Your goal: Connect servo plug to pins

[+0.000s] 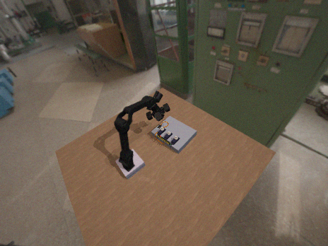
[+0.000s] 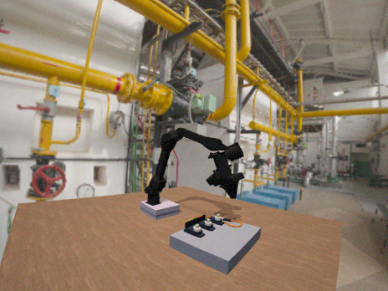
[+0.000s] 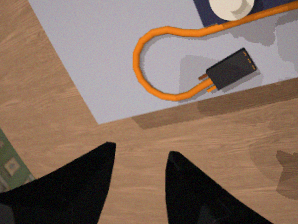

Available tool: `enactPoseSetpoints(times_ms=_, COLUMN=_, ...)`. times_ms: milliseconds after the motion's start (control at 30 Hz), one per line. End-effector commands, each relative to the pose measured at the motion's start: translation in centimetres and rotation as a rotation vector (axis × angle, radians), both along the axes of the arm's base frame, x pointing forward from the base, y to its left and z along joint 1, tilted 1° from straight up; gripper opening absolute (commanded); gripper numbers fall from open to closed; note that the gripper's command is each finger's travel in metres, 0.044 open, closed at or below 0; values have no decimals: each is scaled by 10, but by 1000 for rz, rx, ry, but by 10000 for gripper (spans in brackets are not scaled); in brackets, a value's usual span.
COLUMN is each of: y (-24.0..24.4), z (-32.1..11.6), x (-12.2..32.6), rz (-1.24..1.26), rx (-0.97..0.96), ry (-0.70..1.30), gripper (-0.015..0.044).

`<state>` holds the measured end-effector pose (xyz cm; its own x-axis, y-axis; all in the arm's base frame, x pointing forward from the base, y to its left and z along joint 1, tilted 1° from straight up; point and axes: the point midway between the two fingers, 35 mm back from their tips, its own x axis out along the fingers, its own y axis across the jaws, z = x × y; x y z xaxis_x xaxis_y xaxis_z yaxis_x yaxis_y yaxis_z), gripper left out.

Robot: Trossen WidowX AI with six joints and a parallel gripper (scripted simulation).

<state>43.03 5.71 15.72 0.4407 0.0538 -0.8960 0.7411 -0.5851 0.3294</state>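
The slim black tapered fingers are hovering parted and empty, while the flat black rectangular plug (image 3: 231, 69) is lying ahead and right, its long axis slanting across them.

Open air lies between the gripper (image 1: 157, 116) (image 2: 233, 196) (image 3: 143, 150) and the plug (image 3: 231, 69) — nothing visible stands above the plug. The orange lead (image 1: 165, 124) (image 2: 239, 222) (image 3: 136, 59) loops beside it on the holder (image 1: 184, 131) (image 2: 209, 248) (image 3: 95, 60) — an obstacle at its wire end, with a servo (image 1: 161, 131) (image 2: 217, 219) (image 3: 204, 14) nearby.
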Motion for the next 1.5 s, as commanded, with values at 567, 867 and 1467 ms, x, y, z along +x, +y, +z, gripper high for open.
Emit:
enactPoseSetpoints(times_ms=567, y=16, z=-59, x=-5, rz=-621, rx=129, ry=353, gripper=115)
enactPoseSetpoints(times_ms=867, y=18, z=-68, x=-7, rz=-728, rx=129, ry=401, gripper=115)
enactPoseSetpoints(times_ms=1467, y=18, z=-98, x=-5, rz=-728, rx=129, ry=400, gripper=115)
